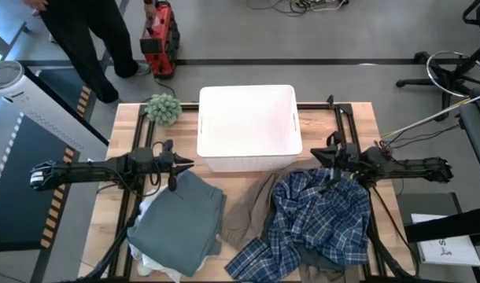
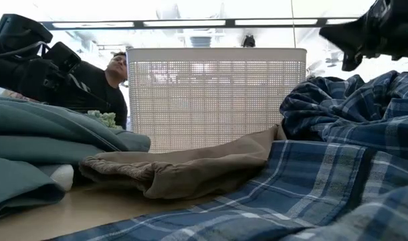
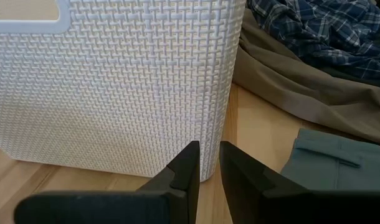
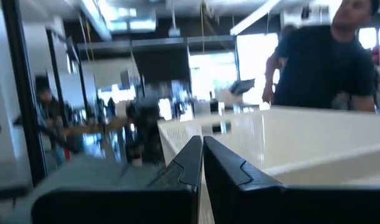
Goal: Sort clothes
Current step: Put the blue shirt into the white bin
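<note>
woven-texture plastic bin (image 3: pixel 115 87), soft plaid shirt (image 1: pixel 319 216)

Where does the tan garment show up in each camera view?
High view: the tan garment lies at lower centre, between the grey-green garment and the plaid shirt.
Low view: a folded heap at centre, in front of the bin.
Left wrist view: at the right, beside the bin.
Right wrist view: not in it.
Shared landmark: the white bin.
</note>
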